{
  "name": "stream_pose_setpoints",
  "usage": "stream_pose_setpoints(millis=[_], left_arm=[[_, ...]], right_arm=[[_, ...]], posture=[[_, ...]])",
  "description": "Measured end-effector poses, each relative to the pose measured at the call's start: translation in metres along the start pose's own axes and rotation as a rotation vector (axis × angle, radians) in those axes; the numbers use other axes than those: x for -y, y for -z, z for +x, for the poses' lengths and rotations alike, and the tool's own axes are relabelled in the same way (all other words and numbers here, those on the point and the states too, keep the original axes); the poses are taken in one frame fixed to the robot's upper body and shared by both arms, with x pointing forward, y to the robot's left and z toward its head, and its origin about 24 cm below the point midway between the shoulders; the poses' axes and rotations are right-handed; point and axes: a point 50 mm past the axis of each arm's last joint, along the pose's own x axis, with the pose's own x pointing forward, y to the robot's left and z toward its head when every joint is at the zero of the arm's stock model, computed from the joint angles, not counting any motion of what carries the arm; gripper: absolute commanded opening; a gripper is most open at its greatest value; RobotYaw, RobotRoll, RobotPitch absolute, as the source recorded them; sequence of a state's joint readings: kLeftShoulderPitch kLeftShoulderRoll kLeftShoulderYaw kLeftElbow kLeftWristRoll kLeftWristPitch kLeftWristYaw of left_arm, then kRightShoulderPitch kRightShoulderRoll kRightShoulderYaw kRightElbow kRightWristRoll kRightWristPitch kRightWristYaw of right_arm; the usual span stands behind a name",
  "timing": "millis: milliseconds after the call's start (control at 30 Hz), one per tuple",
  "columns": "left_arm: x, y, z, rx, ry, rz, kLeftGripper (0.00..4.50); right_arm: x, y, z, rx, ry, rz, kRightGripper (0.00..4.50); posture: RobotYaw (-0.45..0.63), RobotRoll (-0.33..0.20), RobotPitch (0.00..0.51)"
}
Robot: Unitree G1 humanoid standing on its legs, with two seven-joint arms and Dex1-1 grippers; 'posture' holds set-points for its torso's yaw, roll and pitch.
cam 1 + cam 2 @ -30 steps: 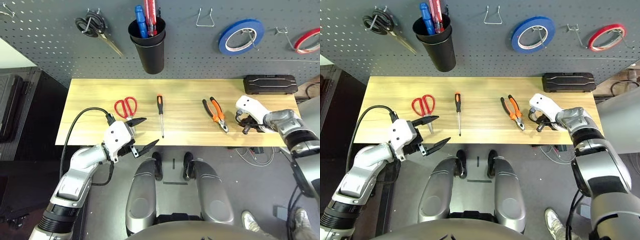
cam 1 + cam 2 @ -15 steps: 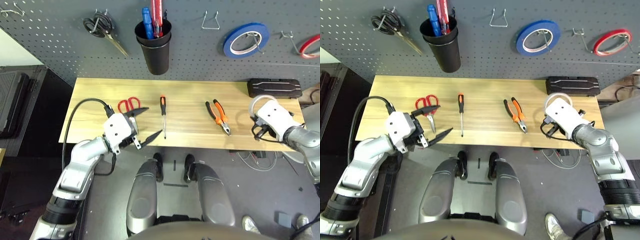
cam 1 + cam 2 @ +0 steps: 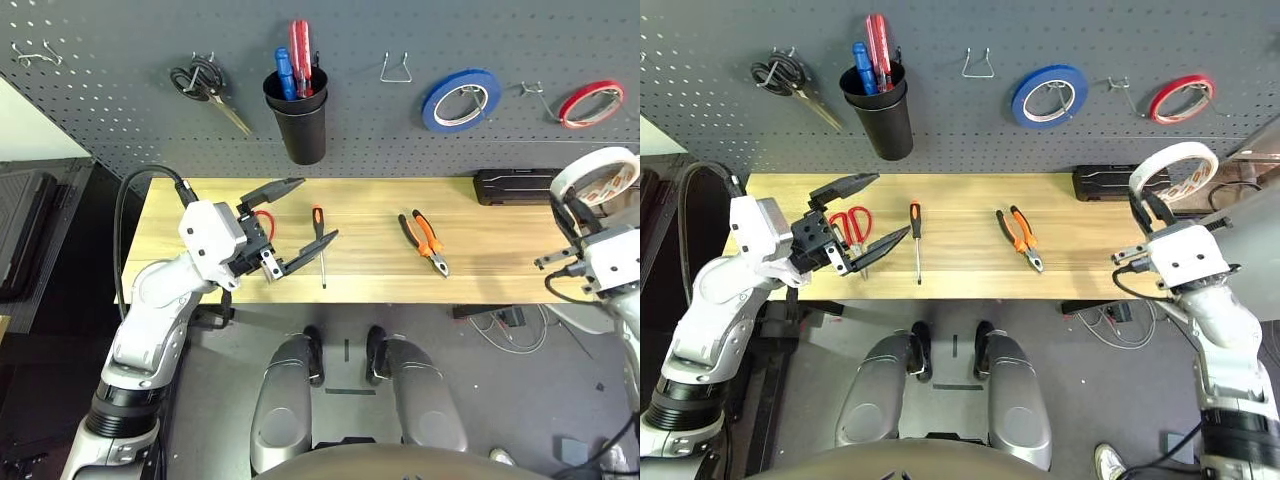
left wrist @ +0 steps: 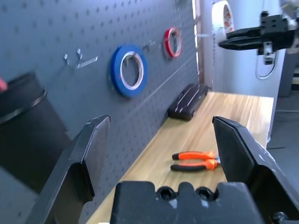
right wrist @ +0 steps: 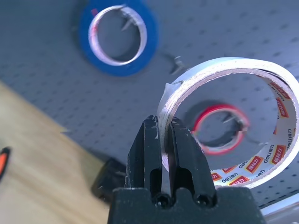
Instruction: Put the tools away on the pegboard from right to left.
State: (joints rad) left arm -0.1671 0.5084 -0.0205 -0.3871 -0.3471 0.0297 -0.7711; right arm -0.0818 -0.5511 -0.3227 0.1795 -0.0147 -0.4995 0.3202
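My right gripper (image 5: 161,127) is shut on the rim of the whitish tape roll (image 3: 1175,168), held in the air off the table's right end, in front of the pegboard (image 3: 100,110). A red tape roll (image 5: 219,128) hangs on the board behind it. My left gripper (image 3: 320,208) is open with nothing in it, above the table's left part, over the red-handled scissors (image 3: 850,222). To their right on the wooden table (image 3: 480,270) lie the black-orange screwdriver (image 3: 320,245) and the orange-and-black pliers (image 3: 424,240).
On the pegboard hang black-handled scissors (image 3: 205,85), a black cup (image 3: 297,125) with screwdrivers, a blue tape roll (image 3: 460,98) and bare wire hooks (image 3: 397,70), one (image 3: 535,90) between the blue and red rolls. A black case (image 3: 515,186) lies at the table's back right.
My right gripper has lifted the whitish tape roll off the table and up to the right. The left gripper rose and moved over the red scissors. The camera shifted.
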Motion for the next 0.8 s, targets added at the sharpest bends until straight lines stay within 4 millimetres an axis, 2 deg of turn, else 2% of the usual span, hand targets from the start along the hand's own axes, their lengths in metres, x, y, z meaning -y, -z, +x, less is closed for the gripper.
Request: stream_pose_setpoints(millis=[100, 367, 567, 733, 800], left_arm=[[-0.002, 0.001, 0.001, -0.004, 0.002, 0.002, 4.50], [-0.003, 0.006, 0.001, -0.028, 0.007, 0.001, 4.50], [-0.004, 0.006, 0.000, -0.039, 0.008, 0.005, 4.50], [-0.003, 0.008, -0.002, -0.054, 0.006, 0.004, 4.50], [-0.003, 0.008, -0.002, -0.055, 0.005, 0.004, 4.50]], right_arm=[[0.005, 0.002, 0.022, 0.010, 0.004, 0.021, 0.02], [-0.002, 0.011, 0.077, -0.027, -0.063, 0.069, 0.02], [-0.027, 0.024, 0.097, -0.113, -0.124, 0.090, 0.02], [-0.039, 0.030, 0.112, -0.197, -0.082, 0.131, 0.02], [-0.040, 0.029, 0.121, -0.221, -0.048, 0.168, 0.66]], posture=[[0.01, 0.000, 0.168], [0.04, 0.000, 0.165], [0.06, 0.000, 0.170], [0.07, 0.000, 0.169], [0.07, 0.000, 0.168]])
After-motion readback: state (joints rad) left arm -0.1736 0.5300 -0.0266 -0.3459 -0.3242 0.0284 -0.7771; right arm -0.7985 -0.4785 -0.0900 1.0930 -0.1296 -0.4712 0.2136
